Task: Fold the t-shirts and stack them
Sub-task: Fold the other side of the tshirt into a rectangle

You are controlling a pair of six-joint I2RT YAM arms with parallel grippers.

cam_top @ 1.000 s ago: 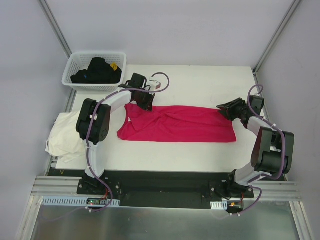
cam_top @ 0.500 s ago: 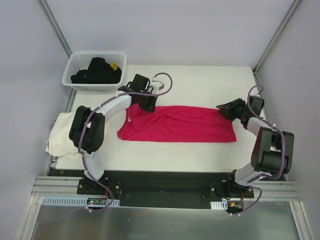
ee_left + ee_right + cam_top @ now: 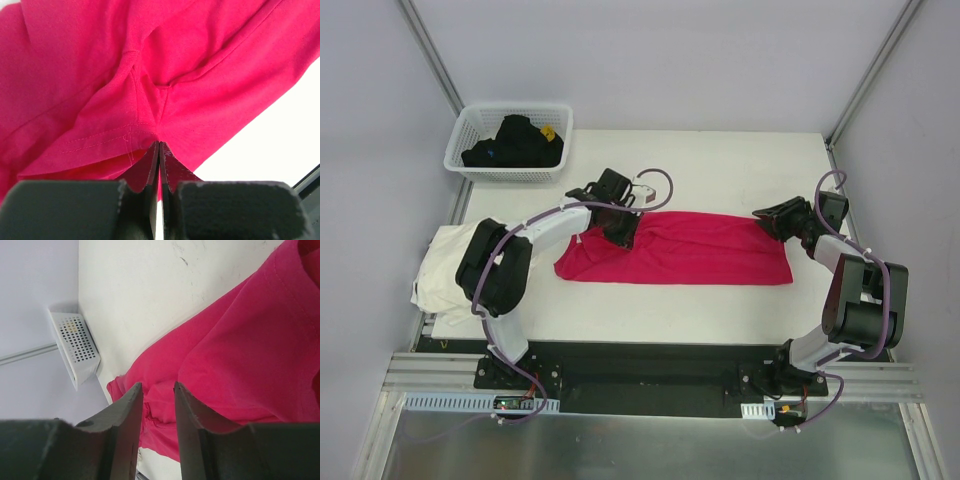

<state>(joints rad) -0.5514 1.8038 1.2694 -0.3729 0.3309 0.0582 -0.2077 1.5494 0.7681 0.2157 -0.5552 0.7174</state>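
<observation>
Spread as a long band left to right across the white table (image 3: 720, 165): bright magenta-red soft cloth t-shirt (image 3: 710, 250). Pinched tight at a stitched hem near its far-left end by the left gripper (image 3: 159, 145), probably to carry that flap over into a fold. Low at the right end, the right gripper (image 3: 156, 386), jaws narrowly parted with nothing between, seemingly ready to take that end. Draped over the table's left edge, awaiting its turn: cream-white crumpled cloth t-shirt (image 3: 445, 270). Far left, white plastic lattice basket (image 3: 455, 160)
</observation>
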